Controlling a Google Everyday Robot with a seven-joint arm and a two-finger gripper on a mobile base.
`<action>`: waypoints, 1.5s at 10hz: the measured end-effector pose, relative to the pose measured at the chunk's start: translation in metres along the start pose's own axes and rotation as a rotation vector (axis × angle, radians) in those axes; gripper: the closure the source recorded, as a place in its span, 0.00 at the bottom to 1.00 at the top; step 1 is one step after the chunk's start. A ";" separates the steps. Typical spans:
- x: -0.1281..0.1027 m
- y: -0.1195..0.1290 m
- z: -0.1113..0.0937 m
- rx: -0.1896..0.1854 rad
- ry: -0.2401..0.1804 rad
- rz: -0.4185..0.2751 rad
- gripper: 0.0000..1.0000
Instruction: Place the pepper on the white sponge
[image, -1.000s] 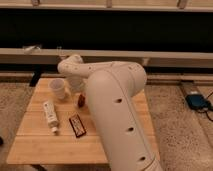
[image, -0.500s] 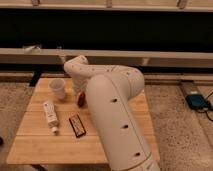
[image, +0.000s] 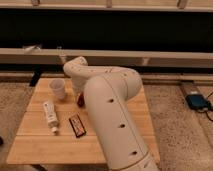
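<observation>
My white arm (image: 107, 110) covers the middle of the wooden table (image: 40, 145). Its wrist bends down at the table's back, and my gripper (image: 78, 94) points down just right of the translucent cup, mostly hidden by the arm. A small dark red piece, which looks like the pepper (image: 80, 101), shows right at the gripper's tip, just above or on the table. I cannot tell whether it is held. The white sponge is hidden or out of view.
A translucent white cup (image: 56, 88) stands at the back left. A white tube with a cap (image: 50, 115) lies in front of it. A flat dark packet (image: 76, 125) lies next to the arm. A blue device (image: 198, 101) sits on the floor to the right.
The arm's wrist has shifted slightly to the right. The red piece, cup, tube and packet stay where they were.
</observation>
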 end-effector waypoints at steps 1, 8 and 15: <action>0.001 0.003 0.001 0.004 0.002 -0.008 0.61; -0.008 -0.011 -0.019 0.005 -0.011 0.010 0.92; -0.030 -0.108 -0.056 0.027 -0.041 0.115 0.92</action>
